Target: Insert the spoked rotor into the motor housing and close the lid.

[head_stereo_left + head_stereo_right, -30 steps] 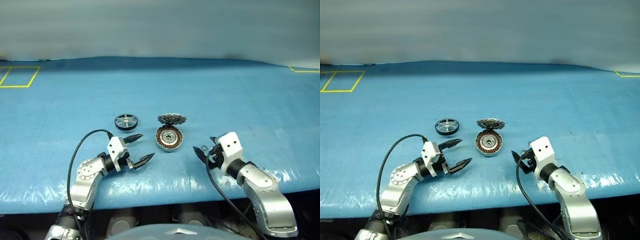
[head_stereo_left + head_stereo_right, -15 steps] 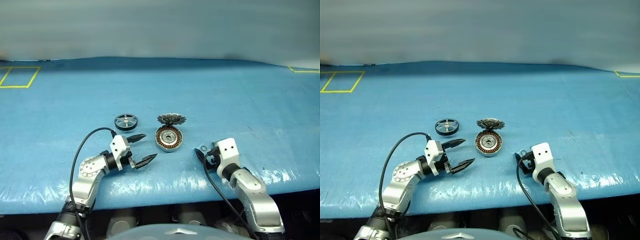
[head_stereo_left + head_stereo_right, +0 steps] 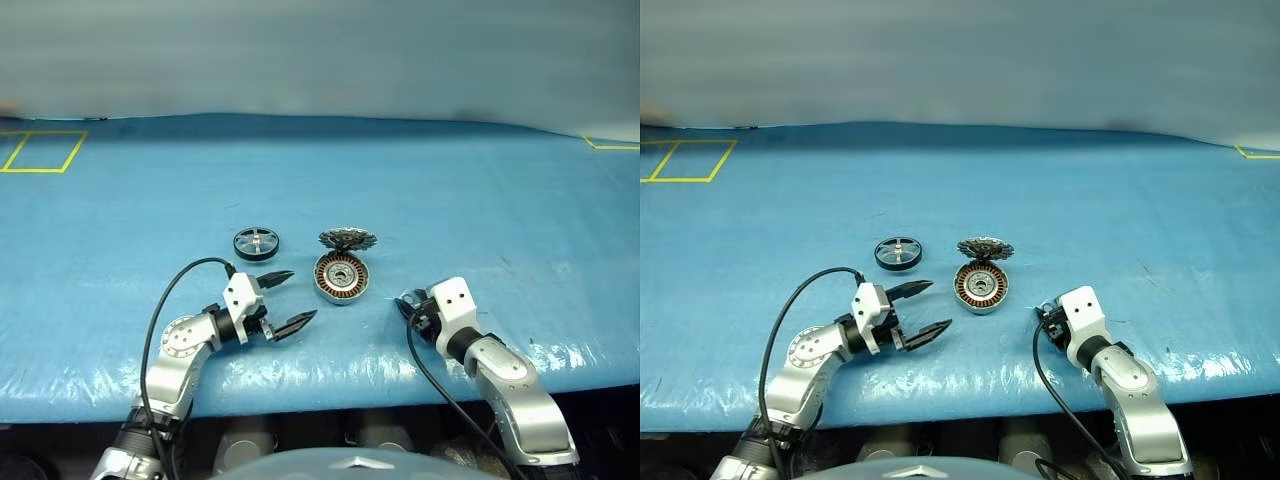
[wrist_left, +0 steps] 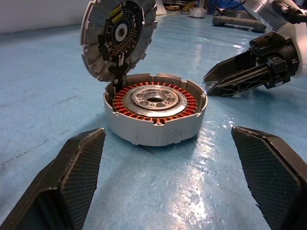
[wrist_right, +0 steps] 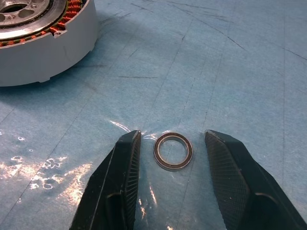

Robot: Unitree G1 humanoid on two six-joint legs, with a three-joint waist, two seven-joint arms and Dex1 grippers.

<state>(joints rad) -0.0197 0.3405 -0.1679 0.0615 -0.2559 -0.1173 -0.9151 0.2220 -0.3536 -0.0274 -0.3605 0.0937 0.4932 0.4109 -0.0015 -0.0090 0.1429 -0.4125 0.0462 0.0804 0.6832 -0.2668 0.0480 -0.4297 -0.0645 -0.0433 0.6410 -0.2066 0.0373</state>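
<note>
**Right pincer lowering around a small ring on the counter**

Sinking toward the counter (image 3: 120, 200) over the last second, the right pincer (image 5: 172, 158) is now sitting low at the near right, and its two black fingers (image 5: 120, 177) are drawing narrower than before. They are standing on either side of a small dark ring (image 5: 173, 151) that is lying flat on the blue surface. A gap is showing on each side of the ring, so the fingers are not yet touching it.

Staying where it was, the left pincer (image 3: 283, 300) is hovering at the near left with its fingers spread wide, holding nothing. It is pointing right, toward the motor housing (image 3: 341, 277).

That housing is resting on the counter between the two pincers and a little farther away, open side up, with its copper windings showing around a silver centre. The right wrist view is catching its grey wall, well apart from the small ring.

Just beyond the housing, the lid (image 4: 117, 36) is standing tilted up from the housing's far rim, its dark inner face with a central circle turned toward the left pincer.

Left of the lid and apart from the housing, the spoked rotor (image 3: 257, 243) is lying flat on the counter.

Yellow tape lines (image 3: 45, 150) are marking the counter's far left.
</note>
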